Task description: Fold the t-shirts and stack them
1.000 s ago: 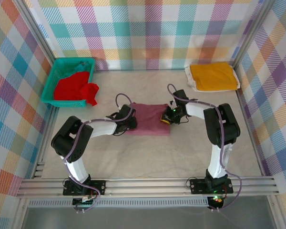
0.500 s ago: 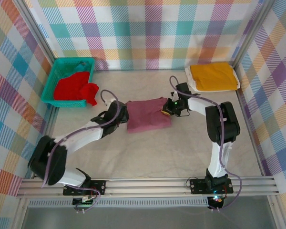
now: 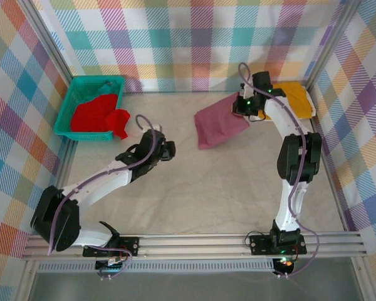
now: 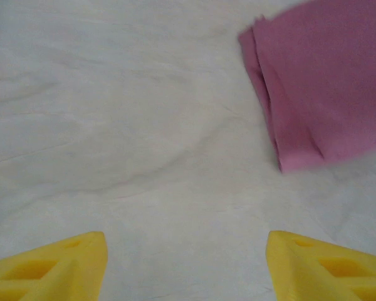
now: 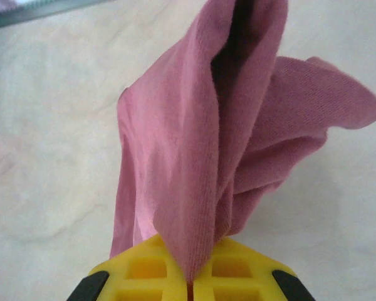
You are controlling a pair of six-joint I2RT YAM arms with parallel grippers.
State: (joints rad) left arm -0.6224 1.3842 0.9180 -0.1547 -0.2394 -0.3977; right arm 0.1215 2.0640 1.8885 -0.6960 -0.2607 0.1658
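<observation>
Bright, even light; wrist views slightly soft.

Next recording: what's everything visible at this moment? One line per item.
maroon t-shirt: one, folded, pinched at one edge by the right tool, far right of centre
yellow-orange t-shirt: one, folded, far right corner
red t-shirt: one, crumpled, in the basket, spilling over its right edge
basket: one, teal, far left corner
table cover: one, off-white
walls: three, pastel checked
left tool: yellow fingers, open, empty, left of centre
right tool: yellow fingers, shut on the maroon t-shirt
</observation>
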